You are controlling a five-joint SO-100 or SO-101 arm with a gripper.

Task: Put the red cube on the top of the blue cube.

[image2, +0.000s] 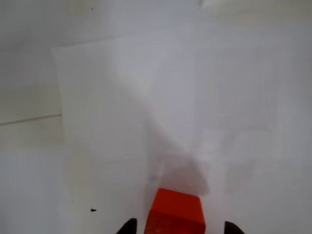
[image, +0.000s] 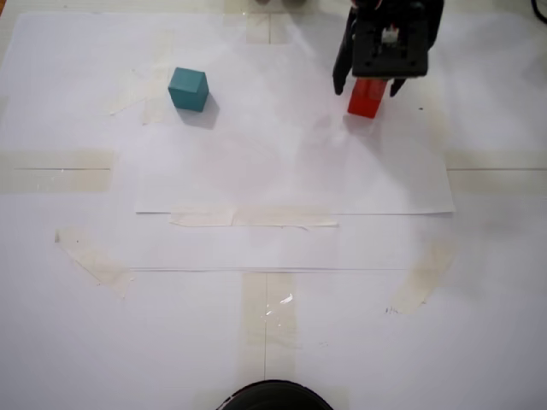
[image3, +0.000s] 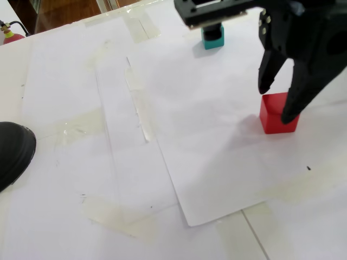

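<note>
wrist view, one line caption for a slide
Open gripper straddling the red cube on white paper.

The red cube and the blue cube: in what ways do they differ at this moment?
The red cube is red; the blue cube is teal. The red cube sits between the open fingers of the tool, while the blue cube stands alone, far from it. In a fixed view the red cube lies right, the blue cube left. Both look the same size and rest on white paper.

In a fixed view you see the red cube (image: 366, 97) between the spread fingers of the gripper (image: 368, 86), the blue cube (image: 188, 89) well apart to its left.
</note>
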